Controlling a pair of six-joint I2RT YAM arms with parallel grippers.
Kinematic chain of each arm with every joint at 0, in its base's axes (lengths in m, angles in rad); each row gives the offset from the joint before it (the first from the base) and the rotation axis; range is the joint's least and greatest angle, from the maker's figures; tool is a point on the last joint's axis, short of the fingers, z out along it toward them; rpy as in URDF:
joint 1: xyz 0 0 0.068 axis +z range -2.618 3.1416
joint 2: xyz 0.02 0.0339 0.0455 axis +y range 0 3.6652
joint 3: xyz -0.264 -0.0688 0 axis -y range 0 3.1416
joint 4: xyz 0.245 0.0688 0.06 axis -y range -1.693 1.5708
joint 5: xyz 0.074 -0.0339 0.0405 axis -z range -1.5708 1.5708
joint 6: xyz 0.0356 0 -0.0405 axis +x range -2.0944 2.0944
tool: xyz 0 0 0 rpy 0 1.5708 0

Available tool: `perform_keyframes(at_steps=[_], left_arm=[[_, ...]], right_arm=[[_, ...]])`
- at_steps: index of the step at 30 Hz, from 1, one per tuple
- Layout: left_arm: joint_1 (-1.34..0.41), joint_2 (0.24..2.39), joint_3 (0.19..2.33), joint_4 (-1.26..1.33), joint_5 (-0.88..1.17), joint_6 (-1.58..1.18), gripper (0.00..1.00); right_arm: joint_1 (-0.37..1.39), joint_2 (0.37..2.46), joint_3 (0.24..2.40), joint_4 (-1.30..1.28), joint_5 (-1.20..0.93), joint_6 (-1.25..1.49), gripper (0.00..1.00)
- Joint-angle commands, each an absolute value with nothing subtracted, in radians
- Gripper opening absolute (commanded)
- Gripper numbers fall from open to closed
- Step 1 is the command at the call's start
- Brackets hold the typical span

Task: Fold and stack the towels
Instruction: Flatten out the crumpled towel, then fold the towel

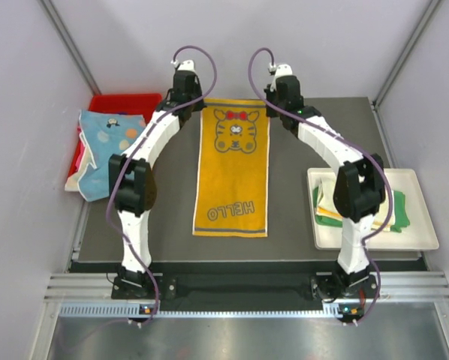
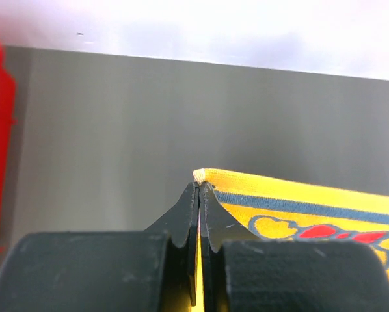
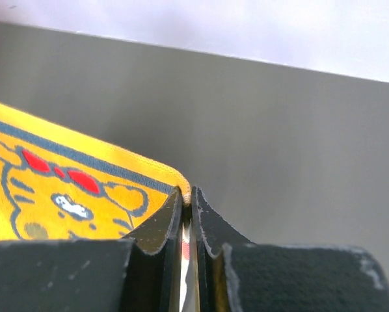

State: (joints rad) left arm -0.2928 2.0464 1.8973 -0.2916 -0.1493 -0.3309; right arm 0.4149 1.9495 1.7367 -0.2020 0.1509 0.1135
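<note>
Top view: HELLO towel (image 1: pixel 231 169) has its far end raised off the desk (image 1: pixel 299 161); left wrist: left pincer (image 2: pixel 199 185) clamped on its far-left corner tip; right wrist: right pincer (image 3: pixel 187 196) likewise on the far-right corner; risk: with so little hem pinched, a corner may slip mid-fold and skew it.

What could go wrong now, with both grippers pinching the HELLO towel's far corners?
The left gripper and right gripper each hold only a corner tip of the HELLO towel; one may slip, skewing the fold.
Its near edge lies free on the mat, so it might drag rather than fold.
The right arm's elbow hangs over the white tray and could disturb the folded towels there.
</note>
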Motion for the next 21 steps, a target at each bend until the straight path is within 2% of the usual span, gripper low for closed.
perform_keyframes(at_steps=[1,4,9,15,21], left_arm=[[-0.259,2.146,2.086,-0.293,-0.179,-0.284,0.0],[-0.236,2.22,2.157,-0.298,-0.155,-0.301,0.0],[-0.221,2.211,2.114,-0.262,-0.114,-0.287,0.0],[-0.221,2.083,1.904,-0.18,-0.015,-0.282,0.0],[-0.222,1.869,1.568,-0.071,0.054,-0.331,0.0]], right_arm=[[0.361,2.029,1.885,-0.152,0.141,0.087,0.0],[0.354,2.082,1.946,-0.147,0.138,0.086,0.0],[0.354,2.082,1.945,-0.141,0.137,0.068,0.0],[0.362,1.953,1.74,-0.077,0.124,0.101,0.0],[0.405,1.784,1.497,-0.049,0.129,0.118,0.0]])
